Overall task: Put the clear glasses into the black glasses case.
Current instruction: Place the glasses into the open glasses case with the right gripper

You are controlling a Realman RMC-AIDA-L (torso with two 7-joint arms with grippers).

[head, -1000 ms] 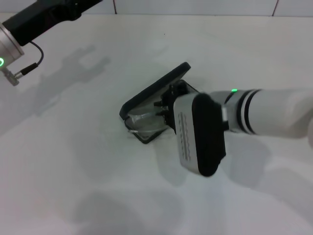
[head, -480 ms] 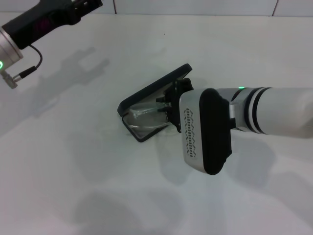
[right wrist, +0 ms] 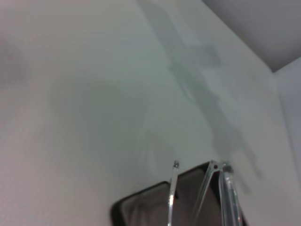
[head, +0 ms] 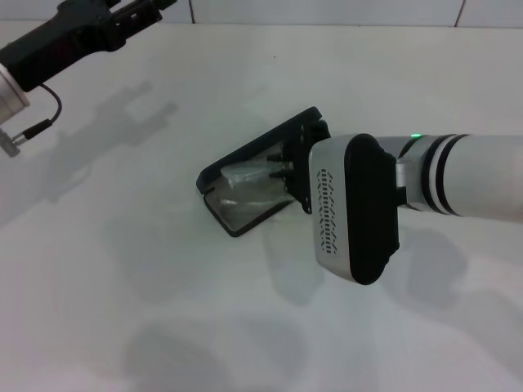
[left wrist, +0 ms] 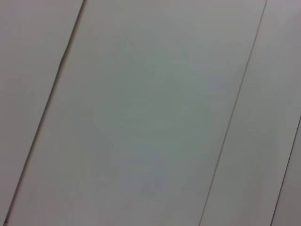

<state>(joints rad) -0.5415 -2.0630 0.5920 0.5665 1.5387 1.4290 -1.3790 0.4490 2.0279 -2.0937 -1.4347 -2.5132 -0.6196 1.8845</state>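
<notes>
Now my right pincer (head: 282,170) sits at the open case (head: 245,175) near the middle of the bench (head: 122,269).
My right arm reaches in from the right edge, and its pincer is above the open case. It is nearly shut, holding the glasses. Held over the case's tray are the glasses (head: 245,181); my right wrist view shows their thin arms (right wrist: 207,193) standing up over the case's dark rim (right wrist: 141,202). My left pincer (head: 135,12) is parked high over the far left corner of the bench; its fingers I cannot make out.
</notes>
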